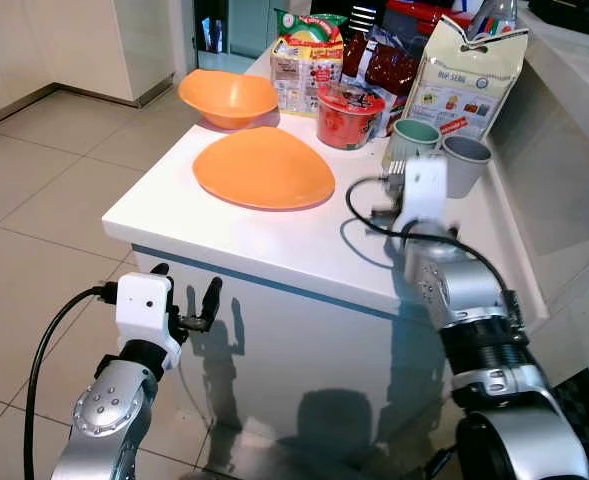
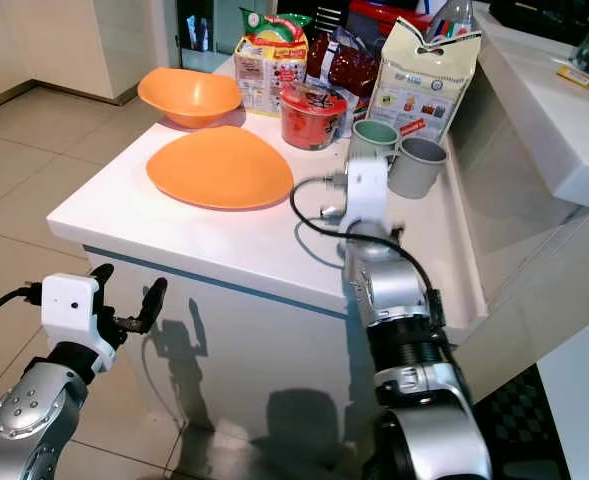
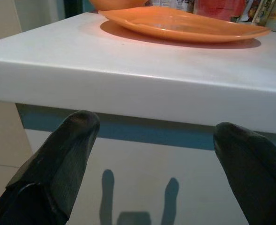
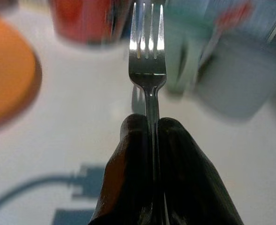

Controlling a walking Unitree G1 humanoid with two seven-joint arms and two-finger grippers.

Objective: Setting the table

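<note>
Fork (image 4: 147, 61) above bare white table (image 1: 304, 245)

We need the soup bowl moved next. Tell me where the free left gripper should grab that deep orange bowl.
Pinch the deep orange bowl by its raised near rim, coming from above on the robot's left. The flared wall gives a thin edge, and packets crowd its right side. The left gripper hangs open below the white counter edge.
</note>
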